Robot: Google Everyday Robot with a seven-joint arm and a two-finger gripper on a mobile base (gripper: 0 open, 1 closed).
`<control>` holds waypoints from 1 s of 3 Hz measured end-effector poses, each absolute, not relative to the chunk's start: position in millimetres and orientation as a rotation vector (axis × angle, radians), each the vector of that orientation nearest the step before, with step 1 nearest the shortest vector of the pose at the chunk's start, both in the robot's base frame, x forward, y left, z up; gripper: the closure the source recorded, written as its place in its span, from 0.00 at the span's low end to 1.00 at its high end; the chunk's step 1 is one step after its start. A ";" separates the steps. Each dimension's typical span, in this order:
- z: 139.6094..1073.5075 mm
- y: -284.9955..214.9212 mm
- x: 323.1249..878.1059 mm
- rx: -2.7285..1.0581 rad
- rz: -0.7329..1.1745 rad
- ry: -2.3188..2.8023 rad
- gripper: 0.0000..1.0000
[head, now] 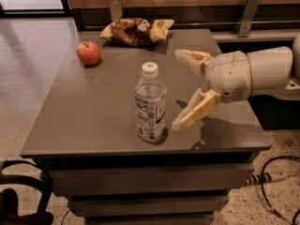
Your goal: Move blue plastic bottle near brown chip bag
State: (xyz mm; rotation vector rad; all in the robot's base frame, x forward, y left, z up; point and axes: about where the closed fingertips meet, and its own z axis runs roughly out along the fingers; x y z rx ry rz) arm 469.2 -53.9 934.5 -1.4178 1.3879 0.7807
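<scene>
bottle (pixel 150 109) near front edge, spread tool (pixel 178 89) beside

Robot lab: end effector (pixel 178 90) over table (pixel 89 111)

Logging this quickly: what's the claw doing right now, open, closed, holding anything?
Claw: open, holding nothing, beside the blue plastic bottle, not touching it.
</scene>
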 end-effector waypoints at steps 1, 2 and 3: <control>932.6 -42.4 458.2 -1.453 0.829 1.378 0.00; 932.9 -28.9 448.8 -1.476 0.902 1.348 0.00; 929.9 -14.4 442.1 -1.489 0.988 1.311 0.00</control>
